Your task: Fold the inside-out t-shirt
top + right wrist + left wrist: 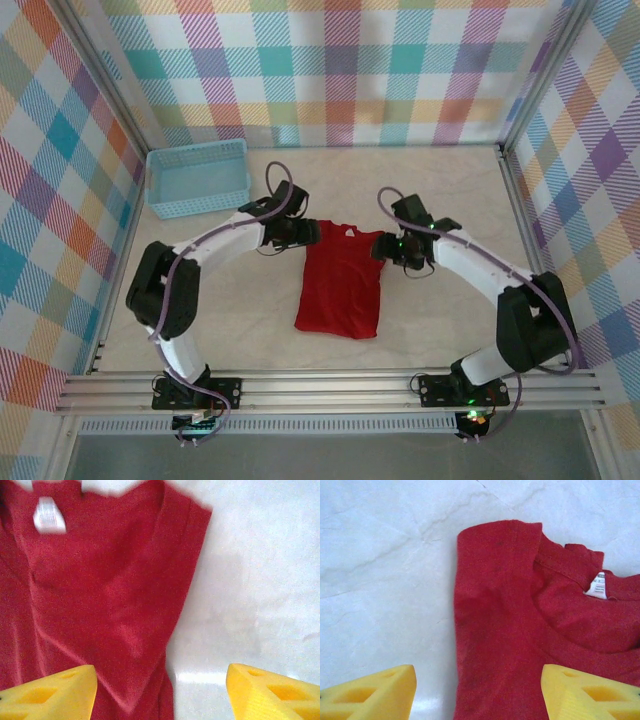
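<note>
Table [430, 330]: pale, marble-patterned surface filling the middle of the top view, walled by pastel plaid panels [340, 70] at the left, right and far sides.
Left arm [210, 245]: arcs from its base at lower left up toward the centre.
Right arm [490, 275]: arcs from lower right to the centre, mirroring the other.
Inside-out t-shirt [340, 285]: centre of the top view, lying flat on the table as a narrow red upright shape, collar at the upper end, hem toward the bottom of the frame.
Basket [195, 150]: light blue, upper left, well apart from the shirt.
Left gripper [477, 672]: at the shirt's upper left corner; yellow fingers [375, 692] spread wide, nothing between them, the shirt's edge lying below the gap.
Right gripper [160, 672]: at the upper right corner; fingers [272, 690] equally wide apart, holding nothing. This view is blurred, so it probably hangs just above the cloth rather than touching it.
Neck label [596, 586]: small, pale, inside the collar; its print is unreadable.
</note>
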`<control>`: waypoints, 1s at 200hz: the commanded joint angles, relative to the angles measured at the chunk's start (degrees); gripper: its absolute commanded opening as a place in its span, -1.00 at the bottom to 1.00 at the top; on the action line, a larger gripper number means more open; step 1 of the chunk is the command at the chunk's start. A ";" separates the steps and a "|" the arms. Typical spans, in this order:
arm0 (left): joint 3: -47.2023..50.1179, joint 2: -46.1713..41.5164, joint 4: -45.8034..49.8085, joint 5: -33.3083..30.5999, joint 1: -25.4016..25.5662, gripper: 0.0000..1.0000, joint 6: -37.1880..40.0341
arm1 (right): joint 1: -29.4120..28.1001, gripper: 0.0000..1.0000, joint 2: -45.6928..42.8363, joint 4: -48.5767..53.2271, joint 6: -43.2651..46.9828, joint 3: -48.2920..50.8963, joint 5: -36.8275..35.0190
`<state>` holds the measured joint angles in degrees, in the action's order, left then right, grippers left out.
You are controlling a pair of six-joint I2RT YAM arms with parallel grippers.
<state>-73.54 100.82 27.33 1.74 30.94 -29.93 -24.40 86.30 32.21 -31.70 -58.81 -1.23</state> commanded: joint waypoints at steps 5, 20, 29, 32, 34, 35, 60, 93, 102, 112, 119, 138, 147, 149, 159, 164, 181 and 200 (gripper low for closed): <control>1.91 1.21 -1.26 4.40 -1.80 0.32 0.23 | 2.58 0.37 6.09 -2.46 0.22 -2.35 4.63; 1.22 3.86 -3.07 7.20 -1.93 0.28 -0.38 | 3.12 0.35 9.16 -3.90 0.13 -3.47 5.25; 0.39 5.74 -4.04 8.72 -1.93 0.26 -0.60 | 3.14 0.34 11.41 -3.60 0.61 -4.96 5.79; 0.05 6.36 -4.36 9.12 -1.93 0.25 -0.65 | 3.13 0.33 12.26 -3.32 0.75 -5.57 6.02; -0.23 6.82 -4.49 9.33 -1.93 0.24 -0.76 | 3.13 0.32 12.78 -3.19 0.76 -6.09 6.06; -0.35 7.05 -4.53 9.42 -1.93 0.24 -0.84 | 3.13 0.32 12.99 -3.15 0.85 -6.29 6.06; -3.62 11.66 -6.16 11.66 -1.93 0.18 -1.69 | 3.13 0.30 17.54 -3.51 0.81 -8.76 6.51; -7.18 16.62 -7.44 14.25 -1.98 0.14 -2.04 | 3.12 0.28 22.95 -3.07 1.04 -12.75 6.90; -7.83 17.77 -7.67 14.76 -1.98 0.12 -2.26 | 3.02 0.27 24.23 -3.17 0.83 -13.65 7.39; -8.46 18.98 -7.67 15.04 -1.93 0.11 -2.40 | 2.73 0.26 25.43 -3.42 0.85 -14.43 8.07; -8.80 19.68 -7.81 15.20 -1.93 0.09 -2.41 | 2.32 0.24 26.34 -3.07 0.92 -15.28 8.17; -9.60 21.35 -7.91 15.71 -1.46 0.03 -2.67 | 0.97 0.16 29.24 -1.21 1.38 -18.15 8.00; -9.92 21.92 -7.91 15.76 -1.09 0.00 -2.76 | 0.46 0.12 30.30 -0.68 1.46 -18.96 8.13; -9.99 22.04 -7.86 15.75 -1.02 -0.01 -2.76 | 0.31 0.11 30.47 -0.57 1.47 -19.10 8.17; -10.06 22.40 -7.79 15.65 -0.50 -0.06 -2.71 | -0.23 0.06 31.23 -0.39 1.47 -19.75 8.09; -10.05 22.41 -7.90 15.59 -0.30 -0.08 -2.76 | -0.52 0.03 31.50 -0.41 1.39 -19.96 8.02; -9.55 22.17 -8.40 15.29 0.40 -0.16 -3.07 | -1.77 -0.08 32.16 -0.39 1.38 -20.83 7.93; -8.58 21.55 -9.59 15.21 0.87 -0.23 -3.46 | -3.00 -0.18 32.61 -0.30 1.12 -21.65 7.41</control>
<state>-82.83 119.35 22.65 14.06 28.73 -32.47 -22.94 114.48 40.18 -30.83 -79.26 -0.01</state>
